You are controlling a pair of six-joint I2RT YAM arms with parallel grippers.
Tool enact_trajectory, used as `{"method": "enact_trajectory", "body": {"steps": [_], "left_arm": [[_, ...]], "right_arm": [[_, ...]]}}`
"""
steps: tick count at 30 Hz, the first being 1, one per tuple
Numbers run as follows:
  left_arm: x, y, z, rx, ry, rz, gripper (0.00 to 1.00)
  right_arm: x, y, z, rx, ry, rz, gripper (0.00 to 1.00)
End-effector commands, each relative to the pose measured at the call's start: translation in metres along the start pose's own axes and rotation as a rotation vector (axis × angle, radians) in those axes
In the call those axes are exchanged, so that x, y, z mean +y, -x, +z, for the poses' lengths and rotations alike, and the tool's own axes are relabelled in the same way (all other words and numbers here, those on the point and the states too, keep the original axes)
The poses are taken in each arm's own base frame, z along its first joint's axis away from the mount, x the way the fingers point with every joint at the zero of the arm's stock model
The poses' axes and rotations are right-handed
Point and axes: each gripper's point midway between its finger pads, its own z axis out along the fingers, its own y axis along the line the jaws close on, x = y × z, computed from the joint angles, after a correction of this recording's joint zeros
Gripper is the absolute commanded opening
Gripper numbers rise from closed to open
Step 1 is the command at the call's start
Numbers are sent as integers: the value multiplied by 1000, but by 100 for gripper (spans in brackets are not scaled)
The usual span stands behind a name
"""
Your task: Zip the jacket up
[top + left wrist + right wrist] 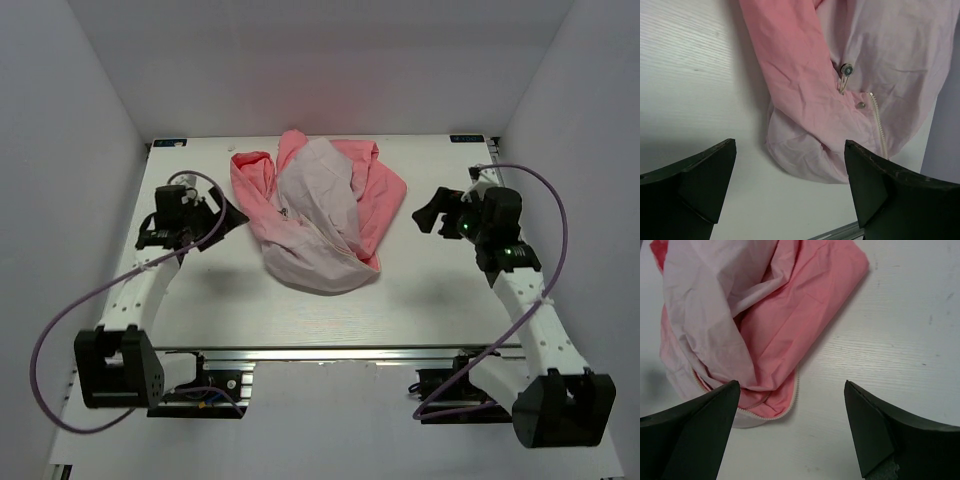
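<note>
Left end effector point(228, 216): jaws spread wide, nothing between them; set just beside the left edge of the jacket point(318, 215). Right end effector point(428, 212): likewise spread and empty, near the jacket's right side but apart from it. Jacket: pink, crumpled in a heap on the middle-to-far part of the white surface point(430, 300), pale lining uppermost. Zipper point(794, 392): whitish teeth along a near folded edge. Small round fitting point(846, 70): possibly a cord toggle; too small to confirm.
</note>
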Motion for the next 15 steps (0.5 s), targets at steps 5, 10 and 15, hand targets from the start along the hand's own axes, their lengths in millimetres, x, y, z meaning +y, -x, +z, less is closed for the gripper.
{"method": "enact_trajectory", "body": {"steps": [5, 10, 15], "left_arm": [[-46, -9, 65, 77, -139, 67, 98], [-23, -7, 111, 104, -39, 28, 98], [-11, -11, 153, 156, -9, 6, 83]], "right_arm": [[84, 18, 49, 47, 108, -218, 89], [121, 21, 116, 122, 86, -289, 90], [142, 14, 181, 160, 40, -366, 89]]}}
